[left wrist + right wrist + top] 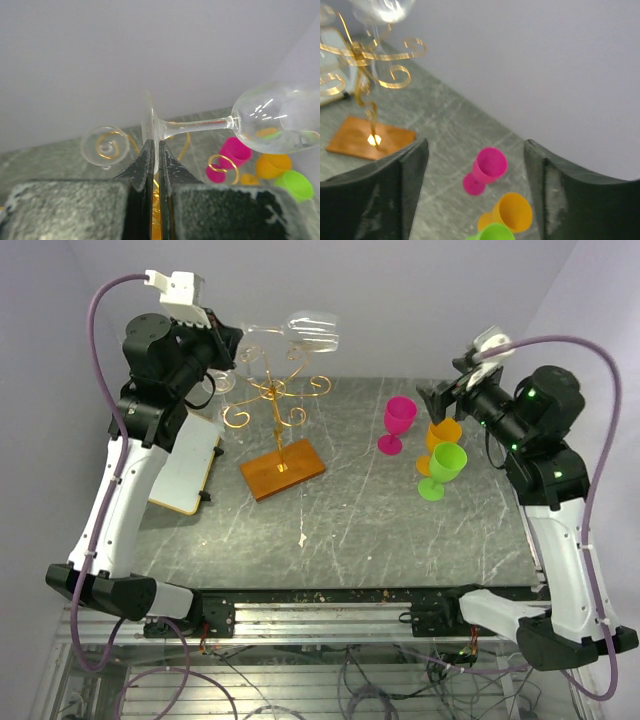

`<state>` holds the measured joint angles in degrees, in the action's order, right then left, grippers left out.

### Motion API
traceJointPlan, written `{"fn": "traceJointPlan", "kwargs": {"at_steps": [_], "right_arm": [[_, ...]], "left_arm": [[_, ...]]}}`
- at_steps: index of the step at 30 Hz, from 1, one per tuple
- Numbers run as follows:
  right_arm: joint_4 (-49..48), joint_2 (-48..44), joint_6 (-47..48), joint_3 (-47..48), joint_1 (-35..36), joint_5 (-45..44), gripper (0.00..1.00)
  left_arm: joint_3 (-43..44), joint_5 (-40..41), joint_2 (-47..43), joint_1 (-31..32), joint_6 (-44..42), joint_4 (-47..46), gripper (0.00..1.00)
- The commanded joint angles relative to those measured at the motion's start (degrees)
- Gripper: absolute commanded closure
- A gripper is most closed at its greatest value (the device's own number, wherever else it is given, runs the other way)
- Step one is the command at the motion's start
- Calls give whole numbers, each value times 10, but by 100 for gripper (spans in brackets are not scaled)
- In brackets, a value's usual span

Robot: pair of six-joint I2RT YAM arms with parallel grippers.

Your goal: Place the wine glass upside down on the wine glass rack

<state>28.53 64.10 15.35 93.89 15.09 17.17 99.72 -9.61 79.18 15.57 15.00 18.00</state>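
My left gripper is shut on the round foot of a clear wine glass and holds it on its side, high above the rack, bowl pointing right. In the left wrist view the fingers pinch the foot edge-on, and the stem and bowl reach right. The wine glass rack, gold wire scrolls on a pole with an orange-brown base, stands just below. Another clear glass hangs on its left scroll, its foot resting there. My right gripper is open and empty.
A pink goblet, an orange goblet and a green goblet stand at the right, under my right gripper. A white rounded-corner board lies left of the rack. The rack shows in the right wrist view.
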Motion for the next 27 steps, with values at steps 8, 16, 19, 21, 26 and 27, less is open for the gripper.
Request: {"fn": "traceJointPlan", "kwargs": {"at_steps": [8, 16, 19, 21, 26, 27], "right_arm": [[4, -93, 106, -252, -4, 51, 16], [-34, -114, 94, -388, -24, 139, 16], [-58, -118, 88, -420, -49, 180, 16], [-60, -117, 96, -431, -57, 186, 16], [-64, -117, 97, -441, -61, 182, 16], [-64, -118, 97, -445, -62, 184, 16]], "left_arm": [[71, 207, -7, -3, -229, -81, 93], [125, 241, 51, 0, -344, -112, 93], [155, 238, 76, 1, -397, -111, 93], [179, 241, 95, 3, -420, -105, 93], [212, 258, 136, 26, -490, -116, 93], [215, 263, 143, 35, -509, -121, 93]]}}
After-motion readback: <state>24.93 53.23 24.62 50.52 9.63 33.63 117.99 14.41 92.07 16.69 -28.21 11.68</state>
